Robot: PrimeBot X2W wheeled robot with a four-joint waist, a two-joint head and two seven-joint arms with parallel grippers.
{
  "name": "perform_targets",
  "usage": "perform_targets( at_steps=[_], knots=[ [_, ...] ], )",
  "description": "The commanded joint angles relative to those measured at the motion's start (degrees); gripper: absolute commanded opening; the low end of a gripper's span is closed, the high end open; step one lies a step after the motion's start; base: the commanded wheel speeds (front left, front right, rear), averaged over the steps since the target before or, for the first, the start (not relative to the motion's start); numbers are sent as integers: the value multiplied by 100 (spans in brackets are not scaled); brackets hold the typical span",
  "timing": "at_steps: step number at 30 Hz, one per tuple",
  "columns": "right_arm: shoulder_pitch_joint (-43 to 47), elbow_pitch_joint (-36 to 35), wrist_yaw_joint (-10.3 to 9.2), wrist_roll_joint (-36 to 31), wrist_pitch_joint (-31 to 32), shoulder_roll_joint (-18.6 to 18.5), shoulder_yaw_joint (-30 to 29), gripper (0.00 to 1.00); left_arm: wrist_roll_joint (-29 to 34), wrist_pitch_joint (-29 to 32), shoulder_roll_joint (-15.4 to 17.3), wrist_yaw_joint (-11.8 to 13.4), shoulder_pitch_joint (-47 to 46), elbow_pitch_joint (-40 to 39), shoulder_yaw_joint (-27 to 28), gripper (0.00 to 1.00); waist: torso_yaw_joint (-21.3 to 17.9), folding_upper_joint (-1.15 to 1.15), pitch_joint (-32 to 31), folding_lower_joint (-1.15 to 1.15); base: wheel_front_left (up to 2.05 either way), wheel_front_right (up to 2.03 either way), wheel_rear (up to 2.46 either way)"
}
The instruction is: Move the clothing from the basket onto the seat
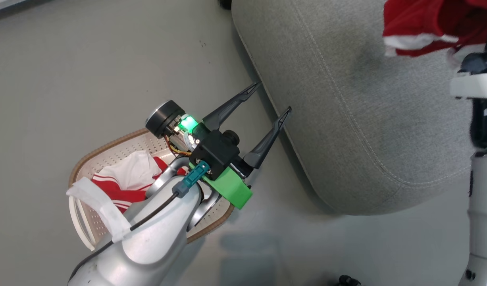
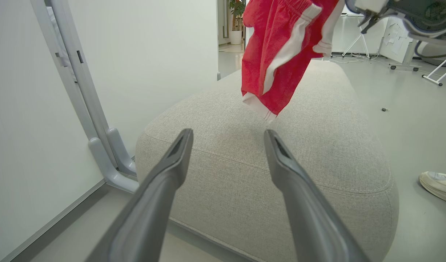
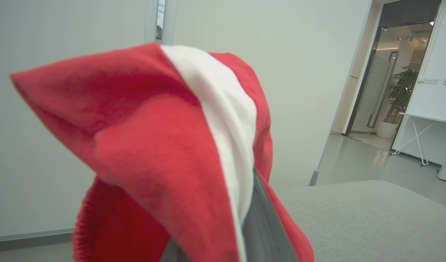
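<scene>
The grey seat (image 1: 346, 119) fills the right of the head view. Over its far part hangs a red garment with broad white stripes (image 2: 277, 62), with my right gripper (image 2: 353, 11) shut on its top; the cloth's lower hem dangles just above the cushion. In the right wrist view the same garment (image 3: 164, 145) drapes over one dark finger (image 3: 264, 225). My left gripper (image 1: 274, 96) is open and empty, level with the seat's near edge (image 2: 244, 174). Behind it on the floor stands the basket (image 1: 108, 147), holding a second red-and-white garment (image 1: 124, 190), partly hidden by my left forearm.
A white wall panel with a grey post and foot (image 2: 106, 160) stands close beside the seat's left. A person's pale shoe (image 2: 439, 183) rests on the floor to the right of the seat. Grey floor (image 1: 88, 71) lies open left of the seat.
</scene>
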Motion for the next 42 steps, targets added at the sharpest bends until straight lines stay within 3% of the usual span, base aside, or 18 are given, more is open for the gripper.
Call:
perform_targets(
  at_steps=[1,7,14,25,33,34,35,36,42],
  knots=[
    [-228,-27,-2,-52,-14,-113,-112,0,65,4,39,-12,-157,-14,-17,100,230,-1,453,0,0,0,0],
    [-1181,231,-2,-88,-14,-594,-413,0,92,4,86,-12,-522,-61,-80,100,428,-1,961,0,0,0,0],
    [-1992,1150,-2,-29,-14,-1038,-621,0,132,4,121,-12,-816,-97,-96,100,585,-1,1433,0,0,0,0],
    [-2281,2882,-3,-49,-14,-1255,-401,0,154,4,112,-12,-971,-104,-131,100,772,-1,1781,0,0,0,0],
    [-2234,3584,-3,82,-14,-1297,-557,0,155,4,122,-12,-877,-88,-66,100,796,-1,1744,0,0,0,0],
    [-2208,3595,-3,89,-14,-1286,-552,5,153,5,125,-12,-851,-81,-49,100,788,-1,1721,0,0,0,0],
    [-2164,3596,-3,95,-14,-1275,-551,65,147,4,126,-12,-820,-72,-34,100,778,-1,1688,0,0,0,0],
    [-2121,3580,-3,102,-14,-1265,-559,100,141,4,126,-12,-798,-66,-18,100,770,-1,1653,0,0,0,0],
    [-1695,3402,-3,87,-14,-1178,-571,100,121,4,88,-12,-633,-61,104,100,728,-1,1282,0,0,0,0]
  ],
)
